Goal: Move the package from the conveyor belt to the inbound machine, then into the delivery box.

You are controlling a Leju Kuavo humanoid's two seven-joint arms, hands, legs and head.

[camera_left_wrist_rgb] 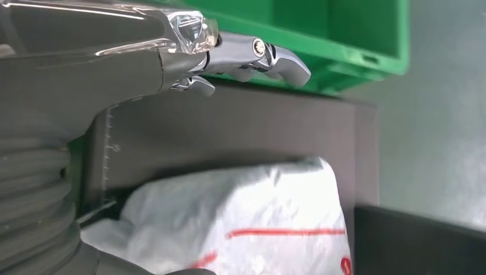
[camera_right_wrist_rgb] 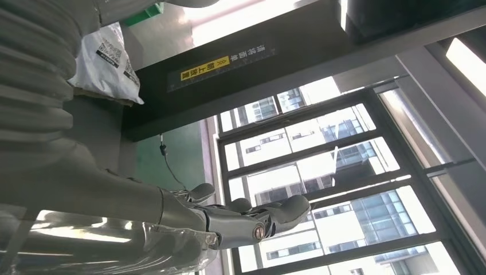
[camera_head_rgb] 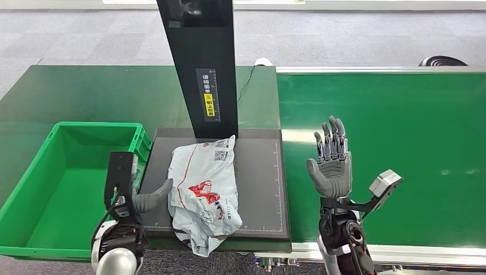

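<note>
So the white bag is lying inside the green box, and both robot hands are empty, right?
Not quite. The white bag lies on the dark scanner plate, beside the green box, as the head view shows. The rest holds: the left hand and the right hand hold nothing.

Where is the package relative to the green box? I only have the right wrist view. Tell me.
Observer: The package lies on the dark platform of the inbound machine, beside the green box, not in it.
Operator: Report the left hand.
Observer: The left hand sits at the platform's edge nearest the box, thumb against the package; fingers open above the platform in its wrist view.
Operator: Give me the right hand's place.
Observer: The right hand is raised, open, over the green conveyor belt, holding nothing, clear of the platform.
</note>
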